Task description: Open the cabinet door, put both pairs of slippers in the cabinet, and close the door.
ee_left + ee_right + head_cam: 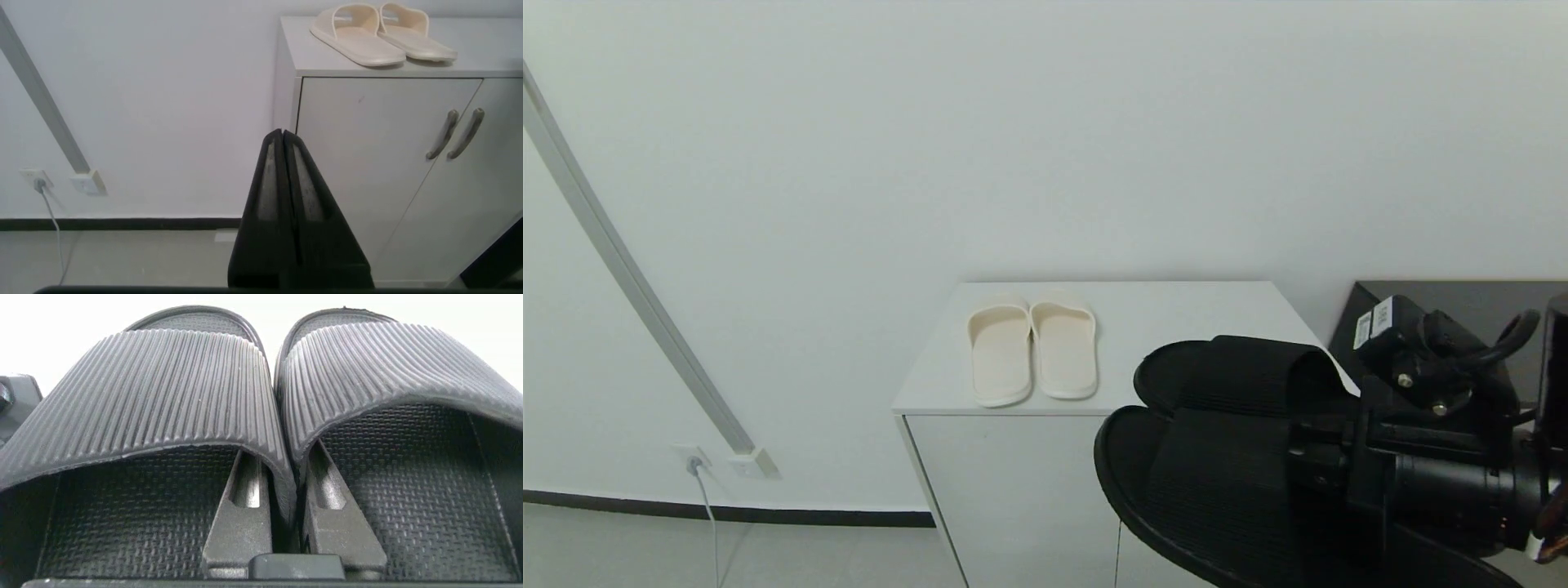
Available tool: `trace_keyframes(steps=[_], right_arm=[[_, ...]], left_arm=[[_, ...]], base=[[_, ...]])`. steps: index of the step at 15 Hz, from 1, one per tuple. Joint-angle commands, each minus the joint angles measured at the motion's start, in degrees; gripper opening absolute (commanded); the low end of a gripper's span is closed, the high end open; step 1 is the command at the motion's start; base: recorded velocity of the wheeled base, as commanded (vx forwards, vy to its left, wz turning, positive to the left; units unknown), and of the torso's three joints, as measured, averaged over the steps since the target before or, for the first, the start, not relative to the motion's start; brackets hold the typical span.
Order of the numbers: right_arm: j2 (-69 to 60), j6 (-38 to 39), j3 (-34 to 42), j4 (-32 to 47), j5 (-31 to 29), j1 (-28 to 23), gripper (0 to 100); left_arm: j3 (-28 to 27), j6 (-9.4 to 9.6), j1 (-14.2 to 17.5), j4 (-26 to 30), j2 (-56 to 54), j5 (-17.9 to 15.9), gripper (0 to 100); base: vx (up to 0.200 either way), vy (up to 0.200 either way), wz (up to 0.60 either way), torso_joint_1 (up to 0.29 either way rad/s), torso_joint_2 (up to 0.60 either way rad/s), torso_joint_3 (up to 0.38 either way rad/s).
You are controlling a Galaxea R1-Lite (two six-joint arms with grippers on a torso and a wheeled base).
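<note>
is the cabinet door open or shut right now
Shut. The cabinet doors sit flush with the front, handles side by side, no gap showing the inside.

A pair of black slippers (163, 400) is held by the right gripper (286, 514). The two slippers are set side by side, touching along their inner edges, and those adjoining edges are clamped between the gripper's fingers (241, 510). One finger is pushed under the ribbed strap (392, 367) of each slipper, so that one slipper lies to either side of the gripper. The fingers reach in over the footbeds (122, 506), which are covered with a fine raised pattern. Beyond the slippers' toes, on the side away from the gripper, a pale plain background (65, 318) is seen.
</note>
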Motion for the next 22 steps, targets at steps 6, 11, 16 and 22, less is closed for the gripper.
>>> trace_keyframes(steps=[6, 11, 16, 22], right_arm=[[0.9, 0.0, 0.7, -0.1, 0.8, 2.1, 0], [7.7, 3.2, 1.6, -9.1, 0.2, 4.3, 0], [7.7, 3.8, 2.0, -9.3, 0.1, 3.8, 0], [7.7, 3.7, 2.2, -9.3, 0.0, 3.3, 0]], left_arm=[[0.0, 0.05, 0.0, 0.0, 0.0, 0.0, 0], [0.0, -0.04, 0.0, 0.0, 0.0, -0.1, 0], [0.0, -0.04, 0.0, 0.0, 0.0, -0.1, 0], [0.0, 0.22, 0.0, 0.0, 0.0, -0.1, 0]], base=[[0.0, 0.0, 0.0, 0.0, 0.0, 0.0], [-0.16, 0.0, 0.0, 0.005, 0.0, 0.003], [-0.08, 0.0, 0.0, -0.005, 0.0, 0.0], [0.0, 0.0, 0.0, 0.0, 0.0, 0.0]])
